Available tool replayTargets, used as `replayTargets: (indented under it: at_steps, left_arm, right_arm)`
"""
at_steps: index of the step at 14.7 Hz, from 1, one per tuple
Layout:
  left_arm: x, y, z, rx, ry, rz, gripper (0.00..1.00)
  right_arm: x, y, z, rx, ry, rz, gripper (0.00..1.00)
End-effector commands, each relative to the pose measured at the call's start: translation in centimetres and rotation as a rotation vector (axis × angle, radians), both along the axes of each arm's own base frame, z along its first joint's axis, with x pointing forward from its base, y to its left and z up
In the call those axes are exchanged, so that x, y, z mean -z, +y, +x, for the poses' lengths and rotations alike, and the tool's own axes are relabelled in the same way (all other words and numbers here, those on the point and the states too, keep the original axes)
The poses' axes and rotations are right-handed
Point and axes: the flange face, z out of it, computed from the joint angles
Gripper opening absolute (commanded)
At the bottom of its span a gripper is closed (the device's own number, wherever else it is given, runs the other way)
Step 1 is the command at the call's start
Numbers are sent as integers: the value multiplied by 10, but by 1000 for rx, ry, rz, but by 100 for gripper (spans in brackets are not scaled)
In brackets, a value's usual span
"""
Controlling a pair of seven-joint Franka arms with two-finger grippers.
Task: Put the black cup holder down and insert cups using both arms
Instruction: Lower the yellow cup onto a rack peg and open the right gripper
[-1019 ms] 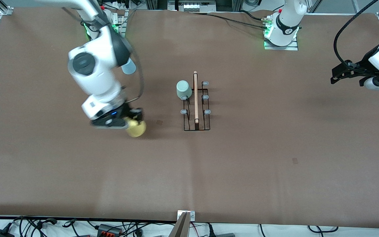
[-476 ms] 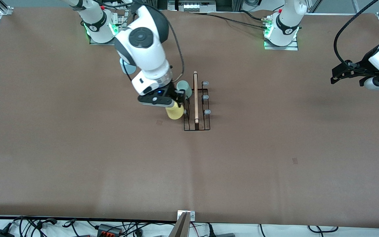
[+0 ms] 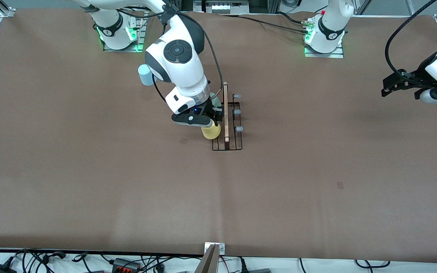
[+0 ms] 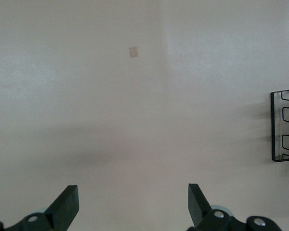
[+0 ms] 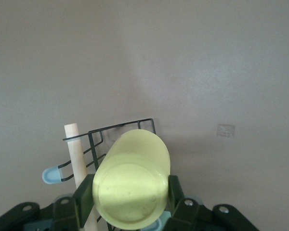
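Observation:
The black cup holder [image 3: 227,146] stands mid-table, its wooden dowel handle [image 3: 225,113] on top. My right gripper [image 3: 211,122] is shut on the yellow cup [image 3: 211,132] and holds it over the holder's prongs on the side toward the right arm's end. In the right wrist view the yellow cup [image 5: 132,179] sits between the fingers [image 5: 84,197], with the handle [image 5: 76,154] and the rack wire [image 5: 115,129] beside it. The mint green cup [image 3: 214,99] is mostly hidden by the right arm. The light blue cup [image 3: 145,74] stands on the table beside that arm. My left gripper [image 3: 393,82] is open and empty, waiting at the left arm's end [image 4: 132,207].
The brown table cover [image 3: 89,182] is bare nearer the front camera. The holder's end [image 4: 285,127] shows at the edge of the left wrist view. Cables lie along the table's near edge [image 3: 51,259].
My right arm has carried the yellow cup from open table at its own end across to the cup holder, now over its prongs. The left arm has not moved.

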Motion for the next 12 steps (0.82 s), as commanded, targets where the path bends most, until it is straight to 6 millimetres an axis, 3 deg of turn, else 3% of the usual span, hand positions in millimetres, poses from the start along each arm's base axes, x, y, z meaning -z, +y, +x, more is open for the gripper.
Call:
replayTargets:
  at_steps: [1, 4, 6, 7, 8, 10, 12]
  left_arm:
    - [-6, 2, -1, 10, 2, -2, 100]
    - [-5, 2, 0, 10, 4, -2, 100]
    - [-6, 2, -1, 10, 2, -2, 100]
    - [-5, 2, 0, 10, 4, -2, 100]
    - [-5, 2, 0, 10, 4, -2, 100]
    - [-5, 2, 0, 10, 4, -2, 100]
    - [-5, 2, 0, 10, 4, -2, 100]
  right_arm:
    - [12, 14, -4, 0, 1, -14, 28]
    - [20, 19, -7, -10, 5, -14, 41]
    - [24, 18, -6, -16, 1, -25, 65]
    - [24, 18, -6, -16, 1, -25, 94]
    - [23, 17, -5, -16, -1, -25, 100]
    - [17, 13, -1, -24, -10, -24, 100]
    - [-4, -2, 10, 2, -28, -13, 100]
